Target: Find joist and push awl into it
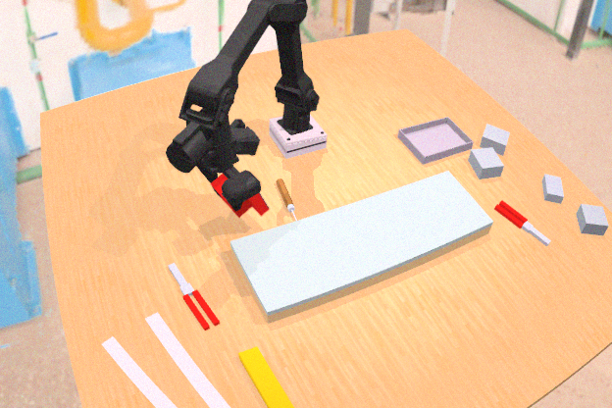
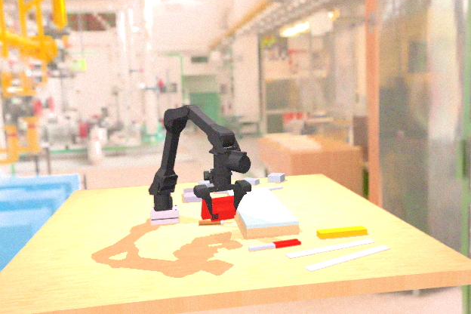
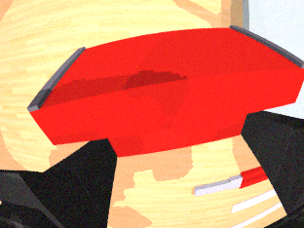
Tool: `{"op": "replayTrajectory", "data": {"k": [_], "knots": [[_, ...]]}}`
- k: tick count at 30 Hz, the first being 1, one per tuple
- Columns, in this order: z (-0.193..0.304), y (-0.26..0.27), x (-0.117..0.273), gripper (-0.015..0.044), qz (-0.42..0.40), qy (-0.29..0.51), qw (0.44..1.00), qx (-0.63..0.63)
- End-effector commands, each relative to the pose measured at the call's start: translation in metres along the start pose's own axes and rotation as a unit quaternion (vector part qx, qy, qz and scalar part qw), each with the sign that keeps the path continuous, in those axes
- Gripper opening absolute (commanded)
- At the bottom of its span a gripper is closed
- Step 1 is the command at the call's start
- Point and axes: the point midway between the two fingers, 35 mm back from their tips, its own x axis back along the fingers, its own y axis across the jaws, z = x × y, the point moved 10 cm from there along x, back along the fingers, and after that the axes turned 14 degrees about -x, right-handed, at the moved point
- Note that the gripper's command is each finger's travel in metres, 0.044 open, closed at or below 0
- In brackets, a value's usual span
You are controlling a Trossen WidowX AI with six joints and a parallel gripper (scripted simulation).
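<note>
My gripper (image 1: pixel 228 193) (image 2: pixel 225 212) (image 3: pixel 177 124) is shut on the red stud finder (image 1: pixel 258 204) (image 2: pixel 220 204) (image 3: pixel 161 102), which has dark strips at both ends. It holds it a little above the table, just off the panel's left end in the top view. The pale blue floor panel (image 1: pixel 365 240) (image 2: pixel 267 206) (image 3: pixel 280 21) lies flat; the joist is hidden. The awl (image 1: pixel 284 194) (image 2: pixel 210 223), with a brown handle, lies between the arm's base and the panel, its tip toward the panel. The shallow mauve tray (image 1: pixel 434 141) (image 2: pixel 192 195) stands beyond the panel, holding nothing.
Several grey blocks (image 1: pixel 485 163) (image 2: pixel 275 177) stand right of the tray and panel. A red-handled tool (image 1: pixel 514 216) lies past the panel's right end; another (image 1: pixel 200 305) (image 2: pixel 287 243) (image 3: pixel 219 185) lies front left. White strips (image 1: pixel 185 364) (image 2: pixel 330 248) and a yellow bar (image 1: pixel 264 376) (image 2: pixel 341 232) lie at the front.
</note>
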Motion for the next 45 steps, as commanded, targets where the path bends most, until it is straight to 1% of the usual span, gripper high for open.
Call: {"op": "replayTrajectory", "data": {"k": [1, 45], "knots": [[-0.003, 0.001, 0.000, 0.0000, 0.001, 0.010, 1.000, -0.002], [-0.027, 0.007, -0.007, 0.0000, 0.020, 0.105, 0.994, -0.003]]}}
